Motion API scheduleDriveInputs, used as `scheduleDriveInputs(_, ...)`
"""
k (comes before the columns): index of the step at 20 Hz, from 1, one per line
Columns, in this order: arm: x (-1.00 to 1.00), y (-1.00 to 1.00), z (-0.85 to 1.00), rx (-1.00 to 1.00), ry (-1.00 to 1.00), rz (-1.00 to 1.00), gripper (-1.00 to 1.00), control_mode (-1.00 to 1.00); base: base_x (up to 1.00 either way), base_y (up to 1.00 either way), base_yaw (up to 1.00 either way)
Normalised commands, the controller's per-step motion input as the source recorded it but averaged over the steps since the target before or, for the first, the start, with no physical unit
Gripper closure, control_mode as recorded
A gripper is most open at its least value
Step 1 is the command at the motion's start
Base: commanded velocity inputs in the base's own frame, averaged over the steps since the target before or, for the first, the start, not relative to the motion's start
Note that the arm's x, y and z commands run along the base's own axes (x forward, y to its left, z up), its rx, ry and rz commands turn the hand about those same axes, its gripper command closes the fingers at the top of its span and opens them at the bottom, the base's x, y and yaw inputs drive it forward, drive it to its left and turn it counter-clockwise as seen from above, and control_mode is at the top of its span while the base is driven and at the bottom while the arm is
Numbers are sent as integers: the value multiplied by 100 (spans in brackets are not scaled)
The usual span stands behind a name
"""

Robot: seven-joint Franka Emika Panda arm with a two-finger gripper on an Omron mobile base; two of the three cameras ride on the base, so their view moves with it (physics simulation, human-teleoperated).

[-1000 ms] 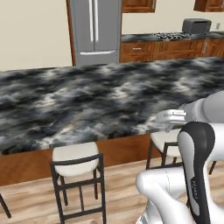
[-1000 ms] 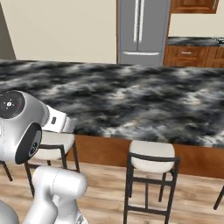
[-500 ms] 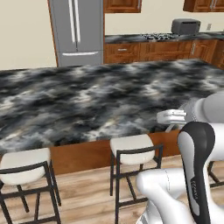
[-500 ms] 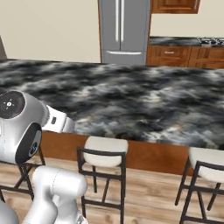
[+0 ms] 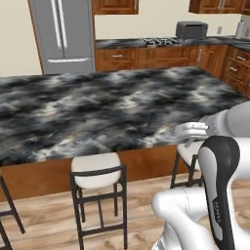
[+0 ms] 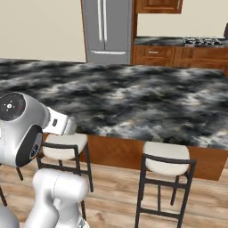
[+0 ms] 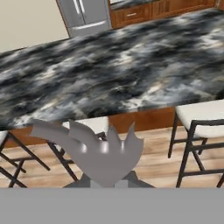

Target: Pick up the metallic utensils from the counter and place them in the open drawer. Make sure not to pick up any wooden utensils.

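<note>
Close under the hand view's camera, a silver fork sticks up with its tines spread, and my gripper is shut on it. From the left base view the gripper hangs tucked near the arm, short of the counter's near edge. The counter is a wide slab of black, grey and white marbled stone on a brown wooden base, also seen ahead as the counter and the counter. No utensil lies on the part of it in view. The drawer's front shows at the right edge of the left base view, and the wooden utensils are out of view.
Black-framed stools with cream seats stand along the counter's near side: stool, stool, stool. Beyond it are a steel fridge, wooden cabinets under a marbled worktop and a toaster. Wooden floor lies below.
The whole picture has slid leftward in the base views, so the base has driven along the counter. The arm holds the same pose and the gripper stays shut.
</note>
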Motion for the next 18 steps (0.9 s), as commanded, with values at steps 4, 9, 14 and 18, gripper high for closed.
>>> scheduleDriveInputs(4, 0, 0, 0, 0, 0, 0, 100, 100, -31, -100, 3)
scheduleDriveInputs(9, 0, 0, 0, 0, 0, 0, 100, 100, -27, -100, 4)
scheduleDriveInputs(14, 0, 0, 0, 0, 0, 0, 100, 100, -24, -100, 5)
scheduleDriveInputs(18, 0, 0, 0, 0, 0, 0, 100, 100, -21, -100, 5)
